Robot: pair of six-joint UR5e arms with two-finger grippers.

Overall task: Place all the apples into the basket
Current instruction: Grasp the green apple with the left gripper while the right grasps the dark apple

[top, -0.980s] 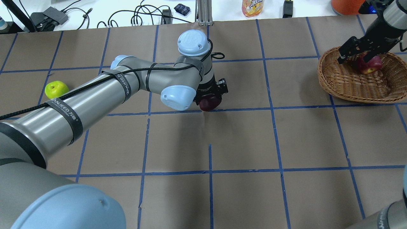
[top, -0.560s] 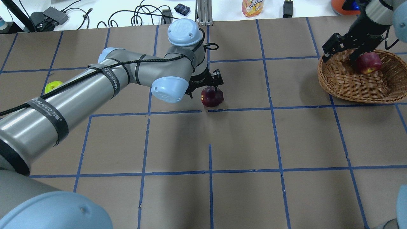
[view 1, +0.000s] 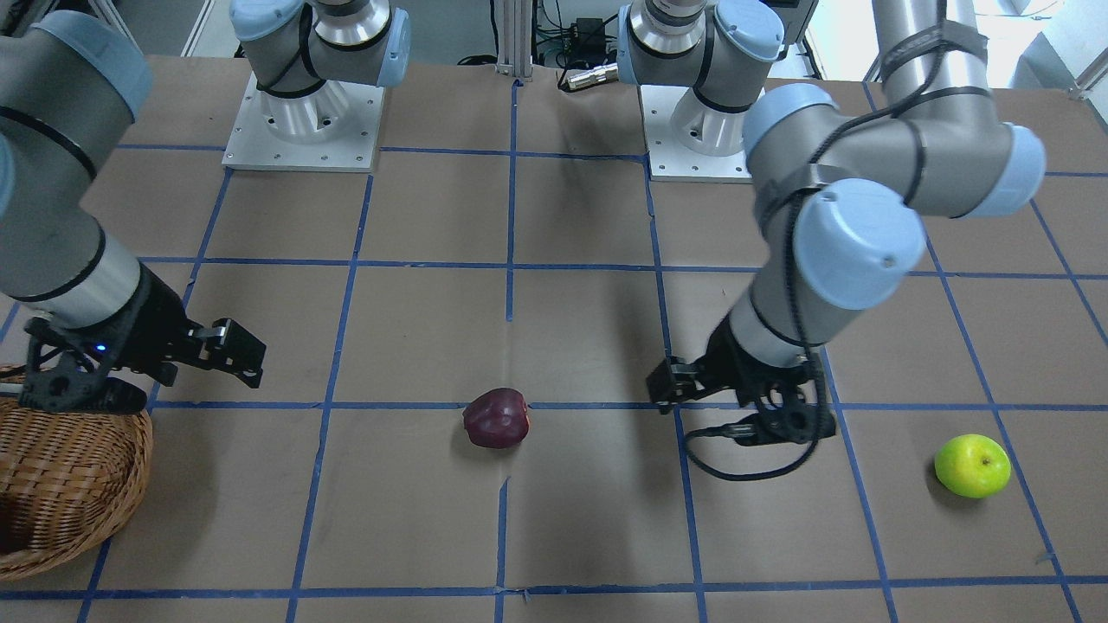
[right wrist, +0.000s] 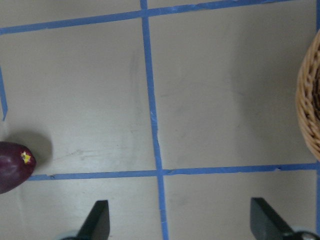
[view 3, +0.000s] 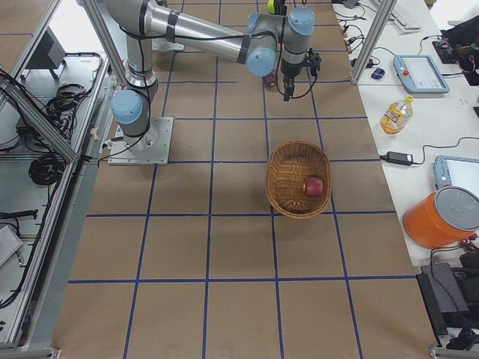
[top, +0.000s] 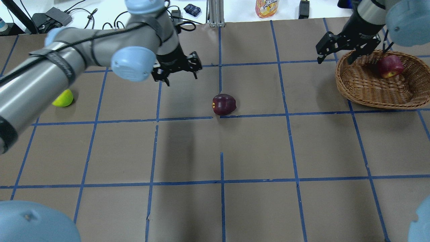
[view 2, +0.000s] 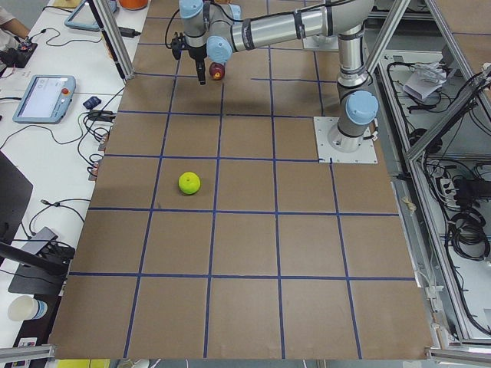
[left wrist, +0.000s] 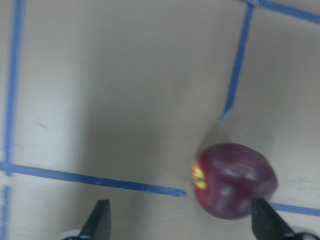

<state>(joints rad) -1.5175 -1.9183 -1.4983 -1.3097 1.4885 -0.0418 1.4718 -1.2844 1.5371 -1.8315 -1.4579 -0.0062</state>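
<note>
One apple of three is stowed: the red apple lies in the basket. The maroon apple rests at the centre of the table, the green apple far to the left. The left gripper and right gripper hang empty, jaws apart. The next move probably calls for centring open jaws over the maroon apple, then descending. Overhead, the left arm hides part of the green apple; the front view crops the basket.

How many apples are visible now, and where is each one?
3: the red apple in the basket, the maroon apple at the centre, the green apple on the robot's left side. No others show.
</note>
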